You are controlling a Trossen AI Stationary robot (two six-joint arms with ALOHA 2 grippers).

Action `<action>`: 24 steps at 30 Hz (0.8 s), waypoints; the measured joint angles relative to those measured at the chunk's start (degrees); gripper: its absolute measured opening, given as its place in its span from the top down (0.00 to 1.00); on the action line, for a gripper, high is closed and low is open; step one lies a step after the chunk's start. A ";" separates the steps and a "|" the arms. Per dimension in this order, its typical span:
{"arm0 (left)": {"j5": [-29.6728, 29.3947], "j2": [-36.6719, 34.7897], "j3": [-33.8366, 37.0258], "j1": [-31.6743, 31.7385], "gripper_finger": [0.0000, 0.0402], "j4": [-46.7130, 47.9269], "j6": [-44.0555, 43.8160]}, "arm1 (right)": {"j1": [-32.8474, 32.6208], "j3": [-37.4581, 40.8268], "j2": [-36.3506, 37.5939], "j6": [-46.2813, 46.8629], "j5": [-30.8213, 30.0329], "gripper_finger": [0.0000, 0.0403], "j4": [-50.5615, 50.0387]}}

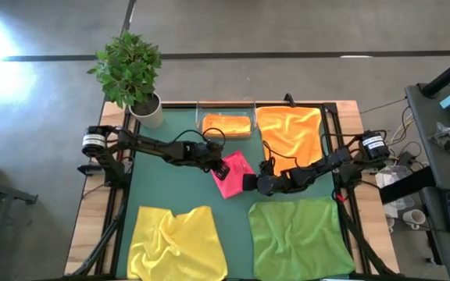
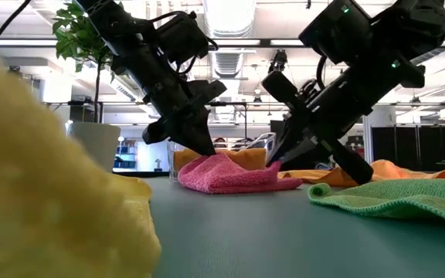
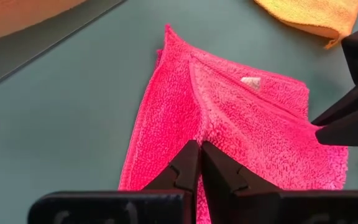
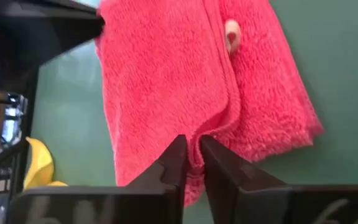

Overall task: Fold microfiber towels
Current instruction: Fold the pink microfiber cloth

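Right now both of your hands are down on the pink towel (image 1: 232, 173) in the middle of the bench (image 1: 176, 187), one at each side of it. Your left hand (image 3: 199, 163) has its fingers pressed together with a fold of pink pile pinched between the tips, at the towel's edge nearest that arm. Your right hand (image 4: 191, 155) is clenched the same way on the opposite edge, its tips biting a ridge of the cloth. In the low view the two hands lean in toward each other, and the towel sits bunched and partly folded between them, resting on the dark green mat (image 1: 176, 187).

Just beyond your right hand, away from you, lies the open orange towel (image 1: 289, 131), spread flat and not yet folded. Beside it, just past your left hand, a folded orange towel (image 1: 226, 124) sits in the clear plastic tray (image 1: 226, 104). On the near side of your right hand the green towel (image 1: 298, 238) lies spread with a few wrinkles, its edge close to the pink one. The yellow towel (image 1: 175, 242) lies rumpled on the near side of your left hand, well apart from it. A potted plant (image 1: 131, 74) stands at the bench corner behind your left arm.
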State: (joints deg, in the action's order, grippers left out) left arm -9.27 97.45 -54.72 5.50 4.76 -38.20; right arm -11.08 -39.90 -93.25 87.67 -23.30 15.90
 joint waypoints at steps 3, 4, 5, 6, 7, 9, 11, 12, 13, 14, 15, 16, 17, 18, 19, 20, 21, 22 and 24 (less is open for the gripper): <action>0.01 0.00 0.00 0.00 1.00 0.01 0.00 | -0.01 0.00 0.00 -0.30 1.47 0.96 -1.18; 0.01 0.00 0.00 0.00 1.00 0.04 0.00 | -0.01 0.00 0.00 -0.51 1.79 0.96 -1.44; 0.02 0.00 0.00 0.00 1.00 0.08 0.00 | -0.01 0.00 0.00 -0.70 1.87 0.97 -1.51; 0.03 0.00 0.00 0.00 1.00 0.12 0.00 | -0.01 0.00 0.06 -0.85 1.87 0.97 -1.59; 0.01 0.00 0.00 0.02 1.00 0.14 -0.02 | -0.01 0.00 0.17 -1.36 1.87 0.97 -1.66; 0.03 0.00 0.00 0.00 1.00 0.12 -0.04 | 0.01 0.00 0.87 -2.08 1.85 0.97 -1.90; 0.03 0.00 0.00 0.00 1.00 0.12 -0.04 | -0.01 0.00 1.91 -2.83 1.65 0.97 -2.21; 0.03 0.00 0.00 0.00 1.00 0.13 -0.05 | -0.01 0.00 2.38 -3.23 1.11 0.97 -2.39; 0.03 0.00 0.00 0.00 1.00 0.11 -0.07 | 0.00 0.00 2.89 -3.65 0.79 0.97 -2.43; 0.03 0.00 0.00 0.00 1.00 0.09 -0.08 | 0.01 0.00 3.27 -4.17 0.55 0.97 -2.57; 0.03 0.00 0.00 0.00 1.00 0.10 -0.29 | 0.01 0.00 3.73 -4.47 -0.11 0.97 -2.83; 0.01 -0.02 0.00 0.00 1.00 0.10 -0.33 | 0.01 0.00 4.26 -4.72 -0.67 0.97 -3.47; 0.03 -0.13 0.00 0.02 1.00 0.16 -0.39 | 0.03 -0.02 4.80 -4.82 -0.85 0.97 -4.39; 0.03 -0.43 0.00 0.02 1.00 0.19 -0.39 | 0.03 -0.02 5.43 -4.91 -1.12 0.97 -5.39; 0.01 -0.77 0.00 0.06 1.00 0.16 -0.39 | 0.03 0.00 6.07 -5.20 -1.34 0.97 -6.56; -0.17 -1.09 -0.01 0.07 1.00 -0.02 -0.39 | 0.00 0.00 6.59 -5.55 -1.96 0.97 -7.55; -0.32 -1.49 -0.07 0.09 1.00 -0.09 -0.37 | -0.01 -0.02 7.29 -5.90 -2.29 0.97 -8.54; -0.43 -1.86 -0.09 0.09 1.00 -0.06 -0.38 | 0.00 -0.01 7.98 -6.32 -2.66 0.97 -9.75; -1.73 -2.29 -0.37 0.09 1.00 -0.32 -0.37 | 0.19 -0.02 9.04 -7.43 -3.99 0.97 -11.18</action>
State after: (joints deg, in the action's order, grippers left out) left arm -11.00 95.16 -55.09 5.59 4.45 -38.57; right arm -10.90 -39.92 -84.22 80.24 -27.30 4.72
